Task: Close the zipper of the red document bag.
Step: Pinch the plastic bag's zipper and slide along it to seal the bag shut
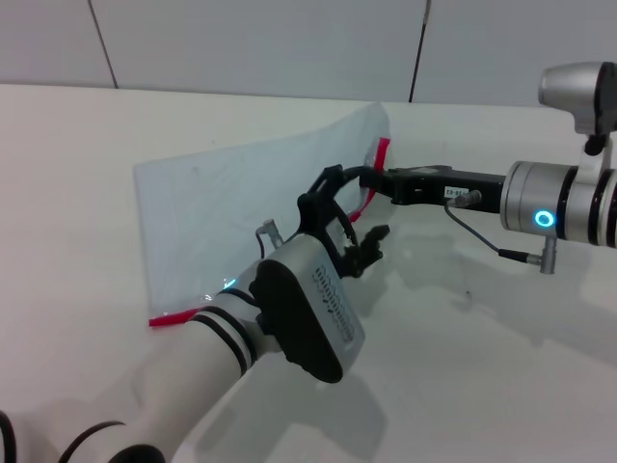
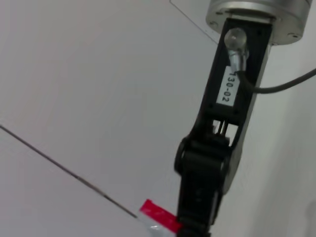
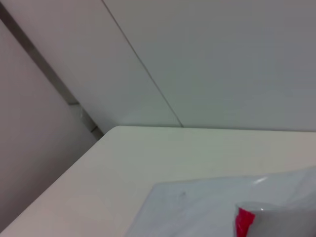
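Observation:
The red document bag (image 1: 241,203) is a translucent pale pouch lying on the white table, with its far right corner lifted. Its zipper (image 1: 382,152) is a red strip along the near long edge; most of it is hidden behind my left arm, and a red end shows at the near left. My right gripper (image 1: 374,180) reaches in from the right and is shut on the zipper's far end. In the left wrist view the right gripper (image 2: 197,224) shows beside the zipper (image 2: 159,216). My left gripper (image 1: 352,231) hovers over the zipper edge just in front of the right one. The slider is not visible.
The white table (image 1: 482,338) spreads out around the bag and ends at a grey panelled wall (image 1: 251,48) behind. A thin cable (image 1: 482,241) hangs under my right arm. The right wrist view shows the bag (image 3: 197,207) and the table's far corner.

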{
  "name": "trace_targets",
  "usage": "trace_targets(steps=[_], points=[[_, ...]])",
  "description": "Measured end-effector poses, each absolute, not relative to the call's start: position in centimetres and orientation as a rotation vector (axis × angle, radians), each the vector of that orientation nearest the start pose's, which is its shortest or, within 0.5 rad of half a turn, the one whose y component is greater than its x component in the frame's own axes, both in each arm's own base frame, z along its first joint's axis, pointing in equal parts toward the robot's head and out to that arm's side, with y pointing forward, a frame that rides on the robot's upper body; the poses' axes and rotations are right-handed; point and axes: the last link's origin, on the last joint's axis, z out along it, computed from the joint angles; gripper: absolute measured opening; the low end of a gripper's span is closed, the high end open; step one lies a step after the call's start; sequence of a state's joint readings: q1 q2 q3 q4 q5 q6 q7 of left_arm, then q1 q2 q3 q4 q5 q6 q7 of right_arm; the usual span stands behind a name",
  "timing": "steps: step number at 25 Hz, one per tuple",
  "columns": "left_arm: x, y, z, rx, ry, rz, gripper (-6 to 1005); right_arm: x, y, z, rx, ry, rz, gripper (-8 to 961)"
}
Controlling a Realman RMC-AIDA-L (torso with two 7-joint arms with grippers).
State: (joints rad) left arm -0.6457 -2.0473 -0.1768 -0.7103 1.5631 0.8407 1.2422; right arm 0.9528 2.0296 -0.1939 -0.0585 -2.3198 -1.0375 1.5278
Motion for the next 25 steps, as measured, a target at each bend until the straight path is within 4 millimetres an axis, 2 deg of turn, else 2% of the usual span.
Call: trace_targets(steps=[8, 25], points=[[-20.4, 32.5, -13.7, -2.029, 0.425, -0.087, 844, 19.4, 40.7, -7.7, -2.547, 1.139, 0.723, 26], [-20.6, 31.4, -13.5, -2.000, 0.452, -0.111, 843, 19.9, 41.3, -7.3, -2.483, 1.151, 0.727, 28]])
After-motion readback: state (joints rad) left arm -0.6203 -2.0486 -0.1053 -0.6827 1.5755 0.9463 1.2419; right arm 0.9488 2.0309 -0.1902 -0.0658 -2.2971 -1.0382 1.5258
